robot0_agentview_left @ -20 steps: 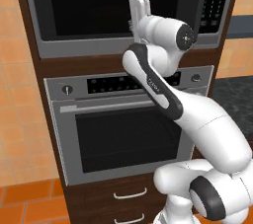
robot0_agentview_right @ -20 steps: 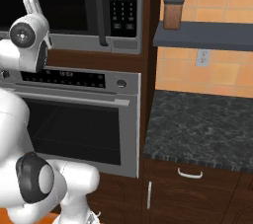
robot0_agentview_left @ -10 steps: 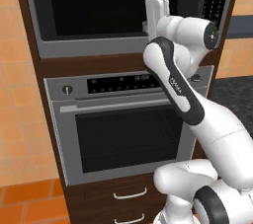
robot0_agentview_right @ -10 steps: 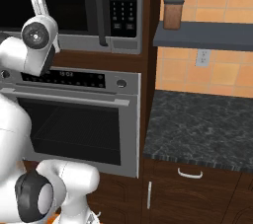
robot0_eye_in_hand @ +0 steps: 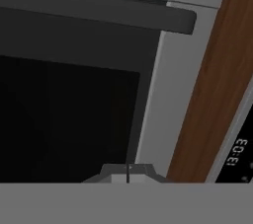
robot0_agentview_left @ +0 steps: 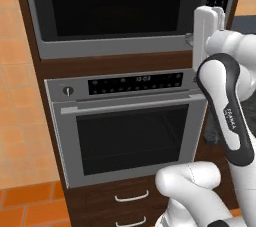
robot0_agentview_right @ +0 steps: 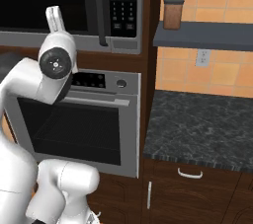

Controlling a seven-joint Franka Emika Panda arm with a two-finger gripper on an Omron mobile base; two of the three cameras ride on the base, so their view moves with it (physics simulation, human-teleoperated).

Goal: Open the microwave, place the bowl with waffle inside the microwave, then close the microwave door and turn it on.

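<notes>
The microwave (robot0_agentview_left: 115,11) is built in above the oven, and its black glass microwave door (robot0_agentview_right: 44,1) looks closed. A dark vertical handle (robot0_agentview_right: 101,8) runs beside the keypad (robot0_agentview_right: 123,1). My white hand (robot0_agentview_left: 207,26) points up at the microwave's lower right corner, close in front of the door. In the hand view my gripper (robot0_eye_in_hand: 127,172) is shut with nothing between its tips, and faces the door glass (robot0_eye_in_hand: 64,114) just under the handle (robot0_eye_in_hand: 99,11). The bowl is out of view.
The grey oven (robot0_agentview_left: 130,131) with a bar handle sits directly under the microwave, drawers (robot0_agentview_left: 132,197) below it. To the right are a dark stone counter (robot0_agentview_right: 202,124), a shelf (robot0_agentview_right: 207,35) holding a brown jar (robot0_agentview_right: 173,13), and a wall outlet (robot0_agentview_right: 201,57).
The hand has swung right across the microwave front, from mid-door to near the handle side. The gripper has stayed shut.
</notes>
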